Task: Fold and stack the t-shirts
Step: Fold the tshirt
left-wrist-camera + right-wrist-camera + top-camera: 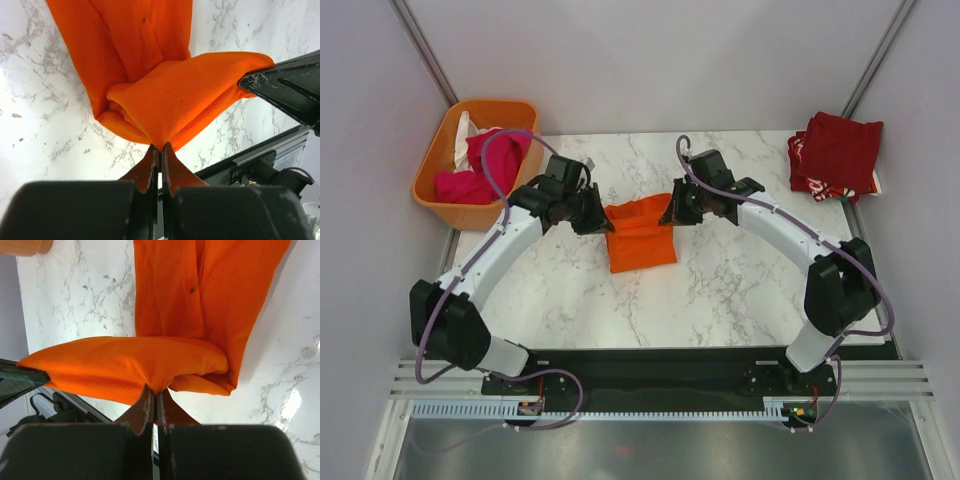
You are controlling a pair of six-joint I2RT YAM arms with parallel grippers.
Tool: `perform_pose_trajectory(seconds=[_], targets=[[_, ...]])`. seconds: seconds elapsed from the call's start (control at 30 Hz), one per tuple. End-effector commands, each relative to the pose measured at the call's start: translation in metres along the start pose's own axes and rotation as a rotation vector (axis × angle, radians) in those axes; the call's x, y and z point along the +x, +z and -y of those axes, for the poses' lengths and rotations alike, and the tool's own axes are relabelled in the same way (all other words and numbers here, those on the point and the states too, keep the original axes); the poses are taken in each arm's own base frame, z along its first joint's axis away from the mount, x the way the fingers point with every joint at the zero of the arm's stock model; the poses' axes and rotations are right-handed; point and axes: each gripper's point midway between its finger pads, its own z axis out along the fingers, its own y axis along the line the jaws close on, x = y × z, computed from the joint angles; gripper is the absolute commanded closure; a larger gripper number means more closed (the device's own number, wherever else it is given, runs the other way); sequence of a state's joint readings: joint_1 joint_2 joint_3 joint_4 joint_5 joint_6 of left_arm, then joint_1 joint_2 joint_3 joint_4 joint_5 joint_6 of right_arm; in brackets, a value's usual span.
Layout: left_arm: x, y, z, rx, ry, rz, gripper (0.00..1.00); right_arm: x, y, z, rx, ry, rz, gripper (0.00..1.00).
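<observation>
A bright orange t-shirt (pixel 640 236) lies partly folded in the middle of the marble table. My left gripper (pixel 602 222) is shut on its near left corner and holds that edge lifted; the left wrist view shows the cloth (pixel 175 100) pinched at my fingertips (pixel 161 147). My right gripper (pixel 672 213) is shut on the near right corner; the right wrist view shows the cloth (pixel 130 365) pinched there (pixel 155 392). Folded dark red and red-and-white patterned shirts (pixel 835 155) are stacked at the far right. Magenta and white shirts (pixel 480 165) lie in the basket.
A rigid orange plastic basket (pixel 432 190) stands on the table's far left corner. The marble table (pixel 720 290) has a black rail along its near edge. Grey walls close in the sides and back.
</observation>
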State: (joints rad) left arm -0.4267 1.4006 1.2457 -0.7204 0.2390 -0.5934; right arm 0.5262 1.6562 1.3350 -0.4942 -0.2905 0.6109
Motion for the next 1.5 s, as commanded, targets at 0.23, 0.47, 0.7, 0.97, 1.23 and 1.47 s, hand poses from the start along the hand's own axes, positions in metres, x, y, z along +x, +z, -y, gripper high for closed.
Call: perform_pose_trajectory(seconds=[0.23,0.47,0.7,0.97,1.23,1.47], targets=[[-0.061,0.042,-0.011,-0.001,0.054,-0.049,0.98,-0.059,0.028,0.011,0.031,-0.01,0.034,1.0],[-0.088,0.061,-0.021,-0.034,0.036,-0.045,0.98,-0.079,0.059,0.021,0.029,-0.002,0.004,1.0],[-0.102,0.09,-0.051,-0.096,0.0,-0.069,0.98,-0.104,0.09,0.025,0.021,0.004,0.001,0.99],[-0.151,0.15,-0.106,-0.135,-0.083,-0.078,0.21,-0.174,0.13,0.044,-0.017,0.036,0.161,0.23],[-0.184,0.106,-0.104,-0.211,-0.054,0.016,0.0,-0.257,0.034,0.049,0.018,0.003,0.424,0.16],[-0.166,0.071,-0.06,-0.154,0.05,0.083,0.4,-0.193,0.038,0.005,-0.222,-0.046,0.316,0.62]])
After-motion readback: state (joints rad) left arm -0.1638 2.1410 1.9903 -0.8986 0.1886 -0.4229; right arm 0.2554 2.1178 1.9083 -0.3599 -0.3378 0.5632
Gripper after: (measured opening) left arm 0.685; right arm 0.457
